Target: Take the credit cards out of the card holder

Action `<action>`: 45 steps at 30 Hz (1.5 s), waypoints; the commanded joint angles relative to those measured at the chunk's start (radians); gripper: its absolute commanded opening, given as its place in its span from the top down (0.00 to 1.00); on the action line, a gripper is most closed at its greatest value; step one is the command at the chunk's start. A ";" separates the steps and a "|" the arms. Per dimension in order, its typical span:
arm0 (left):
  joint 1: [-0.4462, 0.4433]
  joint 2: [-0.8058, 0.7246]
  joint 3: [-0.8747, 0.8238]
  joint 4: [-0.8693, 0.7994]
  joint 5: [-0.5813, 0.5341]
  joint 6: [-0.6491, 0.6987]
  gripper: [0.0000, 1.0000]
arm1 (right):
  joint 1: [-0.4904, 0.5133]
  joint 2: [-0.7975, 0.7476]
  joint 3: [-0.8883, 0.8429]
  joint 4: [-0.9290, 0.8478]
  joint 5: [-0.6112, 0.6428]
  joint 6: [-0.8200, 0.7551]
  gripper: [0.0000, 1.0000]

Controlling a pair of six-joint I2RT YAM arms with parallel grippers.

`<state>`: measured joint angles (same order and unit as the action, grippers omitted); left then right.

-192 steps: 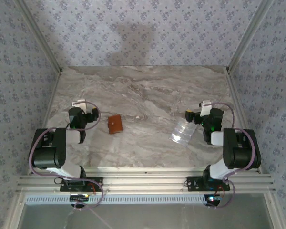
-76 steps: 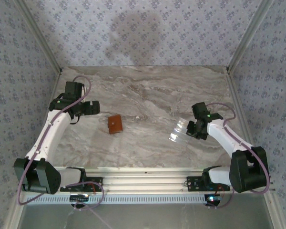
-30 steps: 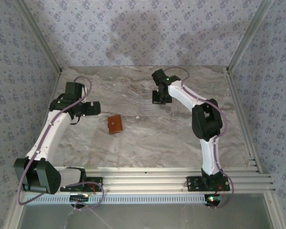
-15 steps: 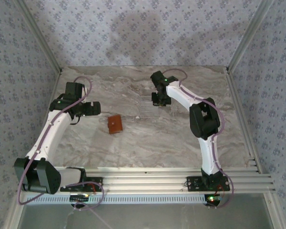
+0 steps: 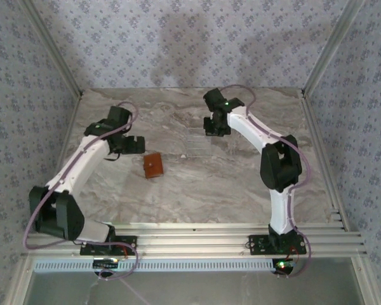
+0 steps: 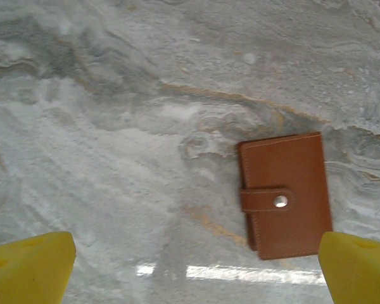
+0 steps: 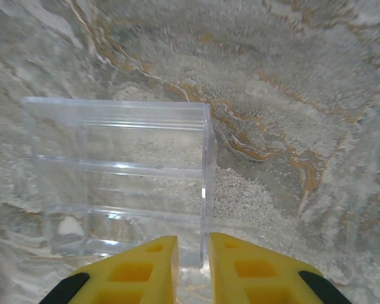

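Observation:
The card holder (image 5: 153,166) lies flat on the marble, a small brown leather wallet shut by its snap strap. In the left wrist view the card holder (image 6: 284,193) sits right of centre. The credit cards are hidden. My left gripper (image 5: 134,146) hovers just left of and above it, open wide; in its own view the left gripper (image 6: 196,272) has part of the wallet between the yellow fingertips (image 6: 31,266). My right gripper (image 5: 214,129) is at the back centre. In its wrist view the right gripper (image 7: 192,253) stands narrowly open astride the side wall of a clear plastic stand (image 7: 114,171).
The clear plastic stand (image 5: 195,143) rests on the table behind and to the right of the wallet. Metal frame posts and patterned walls close in the table on three sides. A rail (image 5: 190,238) runs along the near edge.
My left arm has swung right, bringing its gripper closer to the wallet. The right gripper's jaws have parted a little from the clear stand's wall.

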<state>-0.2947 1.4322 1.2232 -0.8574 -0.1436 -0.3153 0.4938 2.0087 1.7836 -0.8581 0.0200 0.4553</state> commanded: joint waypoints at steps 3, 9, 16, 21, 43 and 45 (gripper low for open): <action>-0.100 0.170 0.072 -0.021 -0.060 -0.263 0.02 | 0.012 -0.096 -0.044 -0.033 0.027 -0.007 0.78; -0.174 0.345 0.137 -0.003 -0.049 -0.416 0.01 | 0.014 -0.161 -0.105 -0.035 0.023 -0.015 0.78; -0.188 0.462 0.144 0.024 -0.039 -0.464 0.00 | 0.014 -0.207 -0.158 -0.013 0.010 -0.018 0.78; -0.184 0.500 0.117 0.062 -0.006 -0.459 0.00 | 0.017 -0.214 -0.173 -0.004 0.020 -0.018 0.78; -0.199 0.413 0.030 0.093 0.077 -0.409 0.16 | 0.056 -0.278 -0.199 -0.041 0.080 -0.003 0.78; -0.222 0.387 0.026 0.080 0.074 -0.408 0.18 | 0.059 -0.294 -0.214 -0.039 0.085 0.000 0.78</action>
<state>-0.4847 1.8885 1.2530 -0.7334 -0.0814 -0.7418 0.5415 1.7611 1.5902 -0.8646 0.0757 0.4519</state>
